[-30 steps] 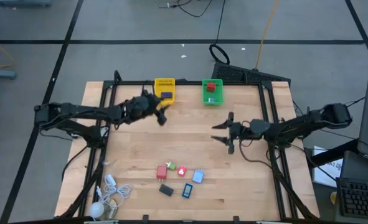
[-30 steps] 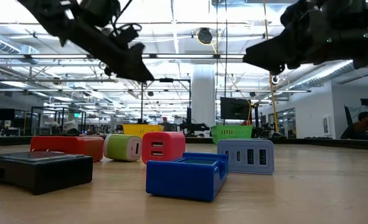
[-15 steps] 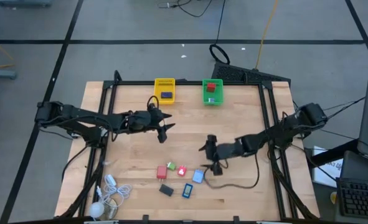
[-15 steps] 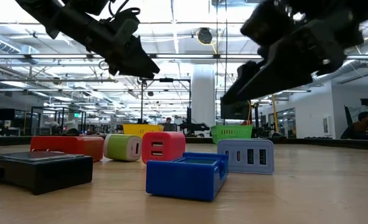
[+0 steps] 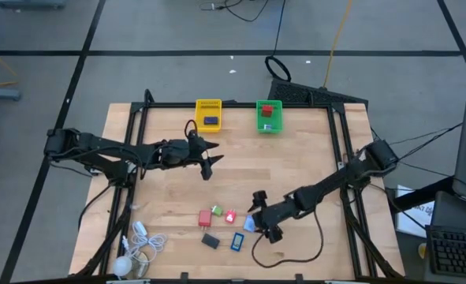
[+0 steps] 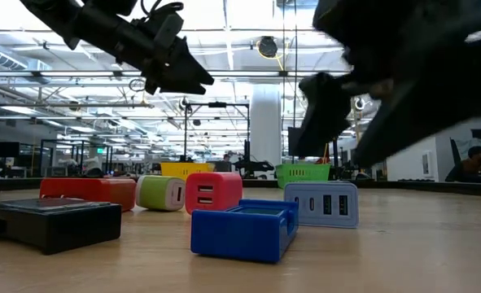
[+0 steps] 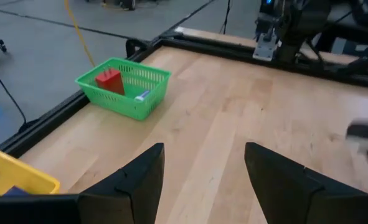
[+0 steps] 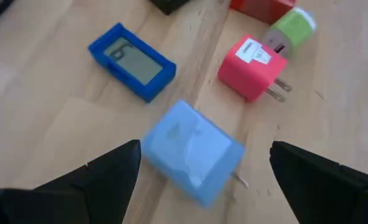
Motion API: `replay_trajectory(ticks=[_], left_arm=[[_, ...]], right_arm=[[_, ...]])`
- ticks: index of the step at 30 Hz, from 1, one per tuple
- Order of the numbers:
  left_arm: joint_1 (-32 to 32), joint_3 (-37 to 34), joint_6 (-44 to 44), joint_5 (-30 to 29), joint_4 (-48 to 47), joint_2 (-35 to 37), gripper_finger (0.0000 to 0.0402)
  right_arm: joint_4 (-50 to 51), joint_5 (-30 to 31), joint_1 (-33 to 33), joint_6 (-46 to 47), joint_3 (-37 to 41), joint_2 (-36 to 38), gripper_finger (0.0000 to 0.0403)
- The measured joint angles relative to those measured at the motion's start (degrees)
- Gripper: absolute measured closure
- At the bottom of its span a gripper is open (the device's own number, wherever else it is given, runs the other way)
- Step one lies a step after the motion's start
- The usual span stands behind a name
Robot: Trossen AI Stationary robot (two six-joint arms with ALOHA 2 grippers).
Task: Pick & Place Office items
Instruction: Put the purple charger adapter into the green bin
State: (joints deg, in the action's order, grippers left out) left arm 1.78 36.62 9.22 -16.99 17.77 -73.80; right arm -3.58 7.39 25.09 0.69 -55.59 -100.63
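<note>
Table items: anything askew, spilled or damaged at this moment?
Nothing stands out. The loose items, such as the light-blue charger and pink charger, lie intact in a cluster near the front. The right gripper hangs open over the light-blue one; the left gripper is open mid-table.

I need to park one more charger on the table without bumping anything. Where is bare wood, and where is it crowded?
Bare wood runs between the green basket and the right gripper, and below the yellow basket past the left gripper. It is crowded around the light blue charger, pink charger and blue device.
</note>
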Motion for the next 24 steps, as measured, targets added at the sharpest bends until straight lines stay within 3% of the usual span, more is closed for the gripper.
replay_trajectory(ticks=[6, 12, 14, 20, 24], left_arm=[[0.00, 0.00, 0.03, 0.46, 0.96, 0.00, 0.0176], [0.00, 0.00, 0.01, 0.48, 1.65, 0.00, 0.0176], [0.00, 0.00, 0.01, 0.48, 1.85, 0.00, 0.0176], [0.00, 0.00, 0.01, 0.52, 2.39, -0.02, 0.0176], [0.00, 0.00, 0.02, 0.60, 2.50, -0.01, 0.0176]], right_arm=[[-1.87, 2.30, -1.44, 1.91, 0.07, -4.71, 0.0062], [3.44, 13.76, -3.10, -0.66, 0.15, -2.21, 0.0062], [2.53, 15.09, -4.14, -0.59, 0.01, -0.80, 0.0062], [3.34, 12.75, -7.94, -2.36, 0.05, 1.75, 0.0062], [3.09, 0.98, -11.39, -2.60, 0.09, 1.85, 0.0062]])
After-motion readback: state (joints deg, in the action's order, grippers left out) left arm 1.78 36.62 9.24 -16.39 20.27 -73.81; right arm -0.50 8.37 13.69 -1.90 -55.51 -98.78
